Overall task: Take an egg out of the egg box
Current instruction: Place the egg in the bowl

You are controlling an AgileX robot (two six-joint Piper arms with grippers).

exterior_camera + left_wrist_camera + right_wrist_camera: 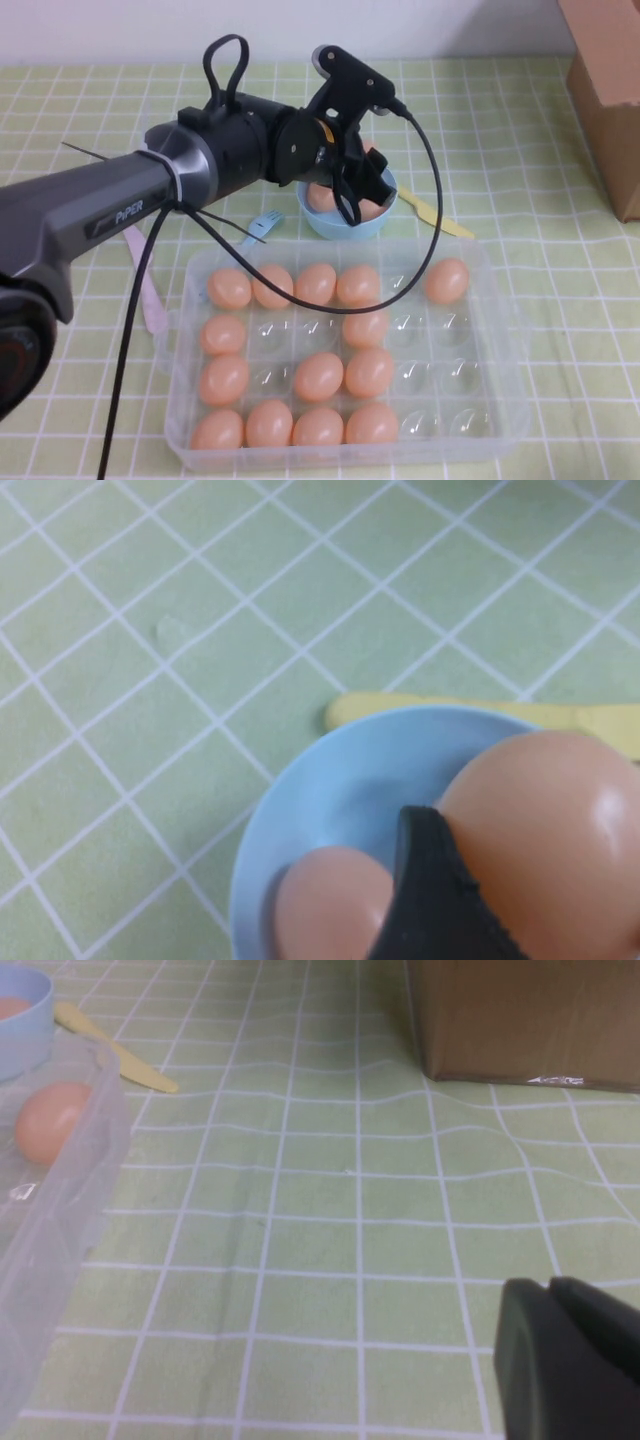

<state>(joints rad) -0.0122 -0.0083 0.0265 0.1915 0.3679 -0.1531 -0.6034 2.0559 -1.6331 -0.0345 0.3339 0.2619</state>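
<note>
The clear egg box (505, 400) lies at the table's front, and many of its hollows hold peach-orange eggs (319, 376). My left gripper (365, 203) hangs over the light blue bowl (340, 228) behind the box. In the left wrist view one black finger (430, 900) presses against a large egg (550, 840) held above the bowl (330, 790). A second egg (330, 900) lies in the bowl. My right gripper (560, 1300) is out of the high view. It is shut and empty, low over the cloth to the right of the egg box (50, 1210).
A yellow plastic knife (435, 215) lies right of the bowl, a blue fork (262, 222) left of it, and a pink spoon (148, 290) by the box's left side. A brown cardboard box (610, 90) stands at the back right. The left arm's cable loops over the egg box.
</note>
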